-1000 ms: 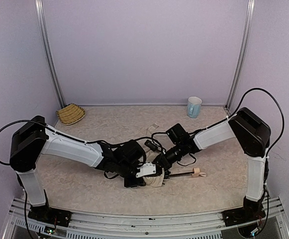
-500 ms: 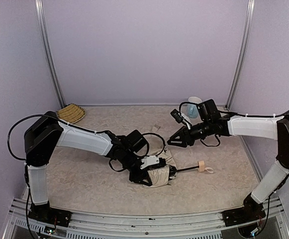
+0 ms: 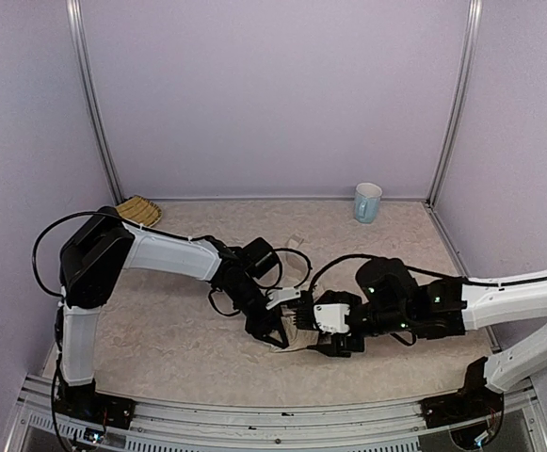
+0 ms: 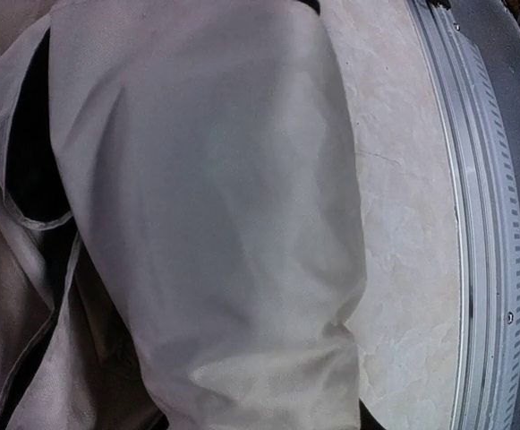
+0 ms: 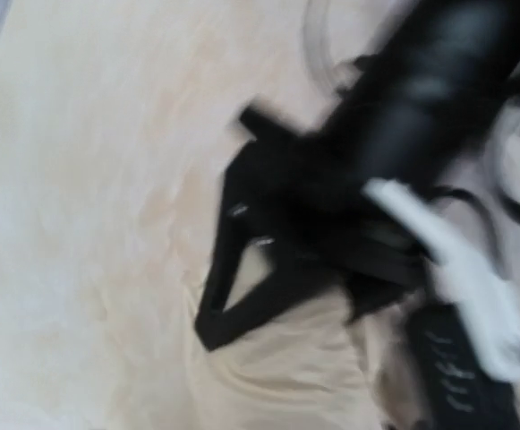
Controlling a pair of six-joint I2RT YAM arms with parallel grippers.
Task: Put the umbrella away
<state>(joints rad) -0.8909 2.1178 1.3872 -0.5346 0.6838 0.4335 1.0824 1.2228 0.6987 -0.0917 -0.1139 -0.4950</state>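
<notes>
Crumpled umbrella (image 4: pixel 206 224) near front rail (image 4: pixel 483 224), bare tabletop strip (image 4: pixel 403 224) between.

The white-shelled, black-jointed left arm (image 3: pixel 169 256) rises from its base, folds at a black shoulder block and reaches rightwards and down, its wrist turned so the black two-fingered left hand (image 3: pixel 271 331) points downward. The matching right arm (image 3: pixel 513 301) stretches low from the right, its forearm nearly level, bringing the right hand (image 3: pixel 322 330) just beside the left one. The left hand is partly open, the right one wider open; the right wrist view is motion-blurred.
</notes>
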